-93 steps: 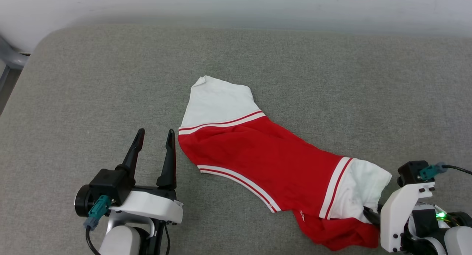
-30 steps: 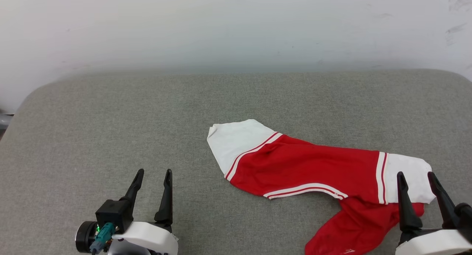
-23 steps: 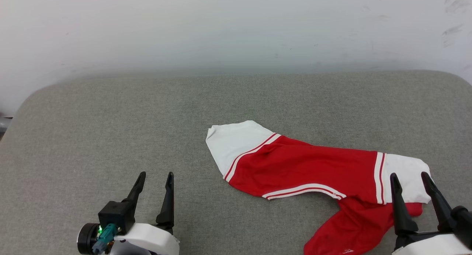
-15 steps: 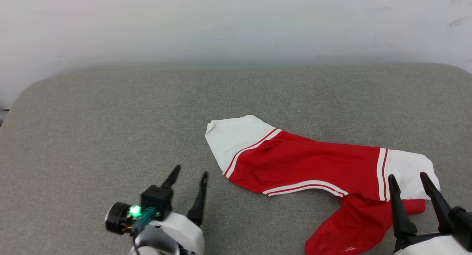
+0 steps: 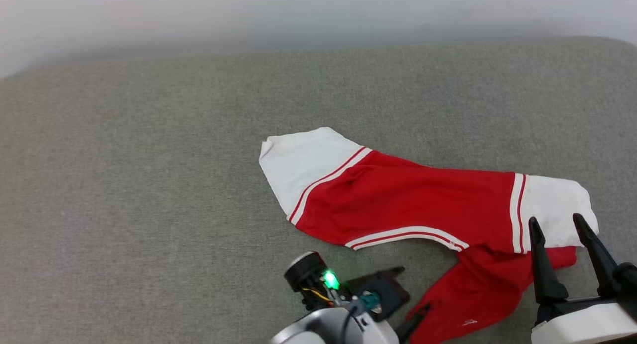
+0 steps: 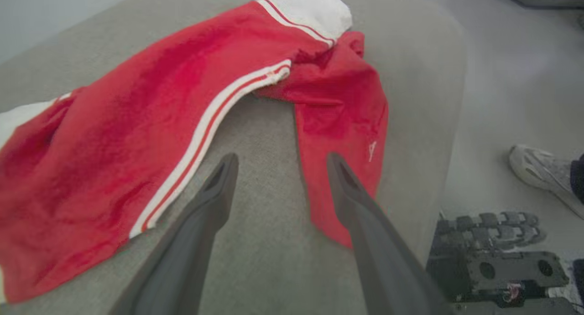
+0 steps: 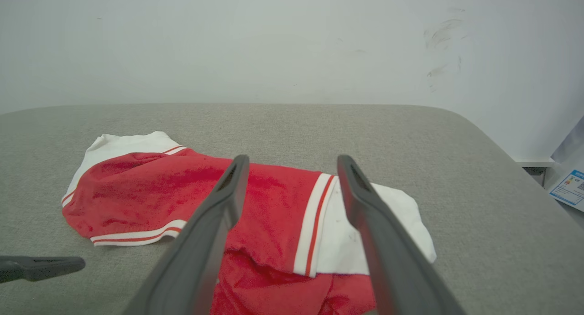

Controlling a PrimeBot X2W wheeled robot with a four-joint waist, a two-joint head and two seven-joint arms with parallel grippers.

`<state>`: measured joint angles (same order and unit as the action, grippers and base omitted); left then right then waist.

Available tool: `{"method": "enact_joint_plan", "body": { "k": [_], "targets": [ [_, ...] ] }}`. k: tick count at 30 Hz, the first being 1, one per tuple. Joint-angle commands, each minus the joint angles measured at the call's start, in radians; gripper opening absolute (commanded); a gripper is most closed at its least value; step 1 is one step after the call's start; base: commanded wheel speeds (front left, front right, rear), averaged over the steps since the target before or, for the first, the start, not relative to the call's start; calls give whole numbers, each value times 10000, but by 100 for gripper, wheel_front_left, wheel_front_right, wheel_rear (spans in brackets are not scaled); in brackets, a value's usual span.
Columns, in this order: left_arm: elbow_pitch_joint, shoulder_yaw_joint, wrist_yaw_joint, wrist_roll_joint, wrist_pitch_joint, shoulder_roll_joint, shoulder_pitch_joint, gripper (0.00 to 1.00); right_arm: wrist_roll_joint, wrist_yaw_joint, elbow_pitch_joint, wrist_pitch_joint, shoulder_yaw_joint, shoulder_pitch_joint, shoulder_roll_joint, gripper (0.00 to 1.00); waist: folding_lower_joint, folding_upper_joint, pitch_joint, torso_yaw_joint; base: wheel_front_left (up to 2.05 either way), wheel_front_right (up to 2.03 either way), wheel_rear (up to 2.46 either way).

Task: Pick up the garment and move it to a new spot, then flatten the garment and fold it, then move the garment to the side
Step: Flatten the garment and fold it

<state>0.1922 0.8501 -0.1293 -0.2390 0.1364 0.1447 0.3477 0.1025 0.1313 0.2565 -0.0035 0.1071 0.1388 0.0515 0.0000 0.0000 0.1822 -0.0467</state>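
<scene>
My left arm reaches in from the bottom centre of the head view with its wrist turned, so my left claw (image 5: 415,288) points toward the right of the frame, a green light glowing on the wrist. Its two fingers stand wide apart and hold nothing. In the left wrist view the left claw (image 6: 280,157) has one finger over bare grey fabric and the other over the red hem fold; I cannot tell whether either touches.

My right arm rises from the lower right corner, and my right claw (image 5: 555,218) points up the frame, fingers spread wide and empty, tips before the white sleeve at the right.

The red jersey T-shirt (image 5: 413,199) lies crumpled at centre right of the grey padded surface (image 5: 149,184), one white sleeve at the upper left, the other at the right, and the hem trailing to the bottom edge.

A small white logo (image 6: 372,151) sits near the hem, too small to read. A blue-and-white label (image 7: 568,187) at the right edge is also illegible.
</scene>
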Motion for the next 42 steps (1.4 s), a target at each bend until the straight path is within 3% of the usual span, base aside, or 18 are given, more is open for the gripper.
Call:
{"method": "enact_joint_plan", "body": {
  "k": [1,14,16,17,19,23,26,30,42],
  "targets": [
    [52,337,-15,-221,176,88,316,100,75,-9,2,11,21,-139,-22,100,0,0,191,-125,0,0,0],
    [1652,3866,-20,-2107,2572,714,2583,100,605,-9,-302,-230,-157,-646,-20,100,0,0,1076,-613,0,0,0],
    [1952,4180,-21,-2352,2957,752,2654,37,669,-9,-394,-277,-166,-692,-20,100,0,0,1113,-671,0,0,0],
    [2042,4273,-20,-2493,3121,744,2688,0,699,-9,-438,-321,-170,-743,-20,100,0,0,1126,-694,0,0,0],
    [2109,4390,-25,-2651,3194,739,2760,0,769,-9,-543,-358,-149,-806,-20,100,0,0,1140,-711,0,0,0],
    [2152,4276,-13,-2513,2365,819,2909,0,889,-9,-783,-477,-74,-793,-20,100,0,0,1057,-647,0,0,0],
    [1882,3778,292,-2523,1641,923,3155,0,960,-9,-967,-503,44,-743,-20,100,0,0,840,-506,0,0,0],
    [978,3237,800,-2556,1034,1279,3241,0,1040,-9,-1173,-476,228,-619,-19,100,0,0,475,-276,0,0,0],
    [-2980,1780,2949,-2783,890,3486,2074,0,1083,-9,-1288,-170,673,-127,-19,100,0,0,-309,265,0,0,0]
  ]
}}
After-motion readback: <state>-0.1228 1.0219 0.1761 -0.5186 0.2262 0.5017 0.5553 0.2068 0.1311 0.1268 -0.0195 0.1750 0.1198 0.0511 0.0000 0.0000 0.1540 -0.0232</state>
